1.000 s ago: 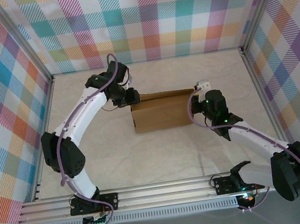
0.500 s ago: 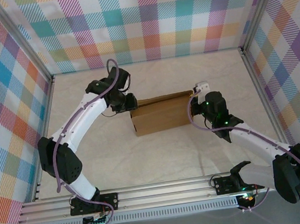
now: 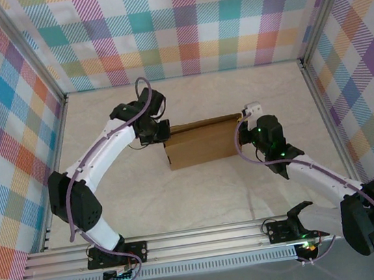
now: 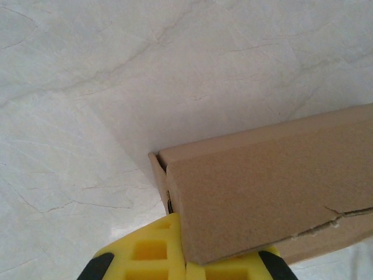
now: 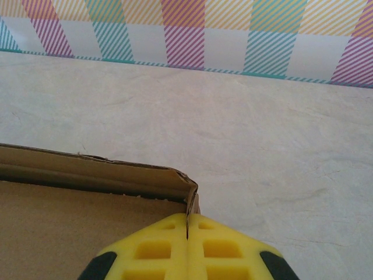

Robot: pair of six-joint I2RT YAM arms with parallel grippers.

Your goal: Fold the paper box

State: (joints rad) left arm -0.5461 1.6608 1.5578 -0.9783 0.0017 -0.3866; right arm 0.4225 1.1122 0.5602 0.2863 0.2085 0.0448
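Table bears the box near its middle. Left gripper, jaws pressed together, touches the box's far left corner. Right gripper, jaws likewise together, meets the far right corner. Whether either pinches cardboard is unclear.

**Count of items.** One paper box is shown on one table. Two arms are counted: the left arm left of the paper box and the right arm right of it. Two grippers are counted: the left gripper and the right gripper.
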